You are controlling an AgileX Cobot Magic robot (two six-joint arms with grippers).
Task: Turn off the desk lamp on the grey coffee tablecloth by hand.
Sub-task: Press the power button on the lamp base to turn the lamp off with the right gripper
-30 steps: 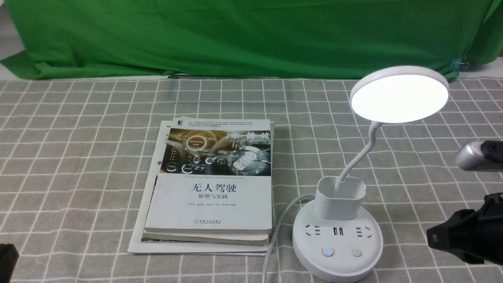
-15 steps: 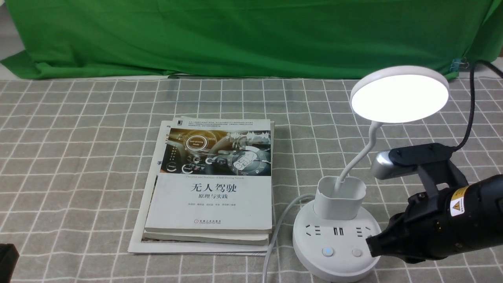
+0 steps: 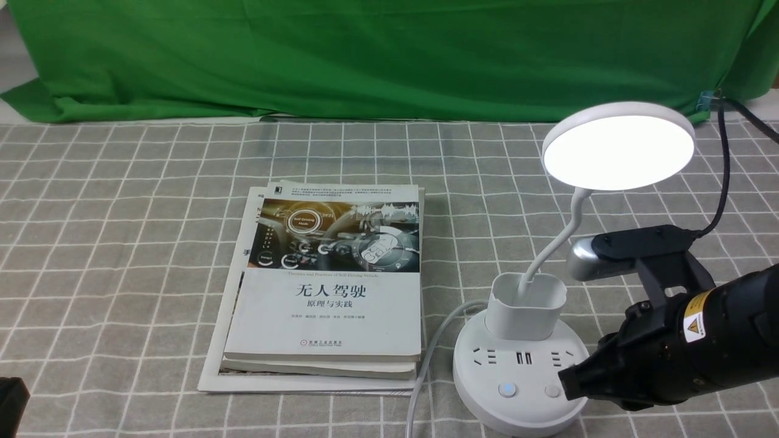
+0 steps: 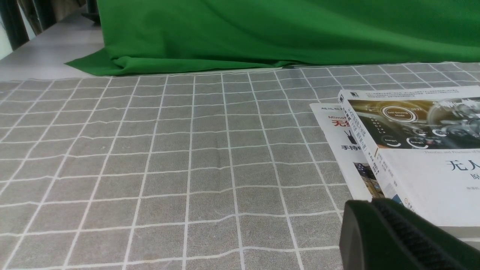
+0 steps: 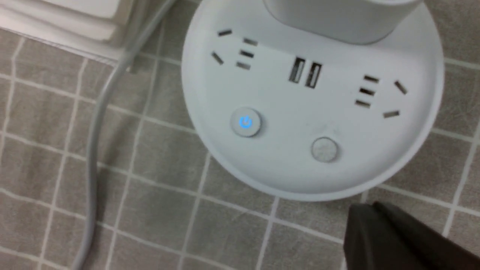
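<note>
Approach step: right gripper [image 3: 569, 382], jaws closed to a point, hovers just beside the lit desk lamp [image 3: 527, 307] base. Next, likely: nudge inward, press plain button [image 3: 552, 390].

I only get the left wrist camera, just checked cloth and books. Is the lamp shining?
Observer: Yes. In the front view the lamp has its round head glowing white.
Operator: Where's the right pincer?
Observer: The right pincer is shut, with its tip by the right rim of the lamp's base. It is not on a button.
Operator: How many buttons are there?
Observer: Two. The blue button is lit, and the plain button sits nearer the pincer.
</note>
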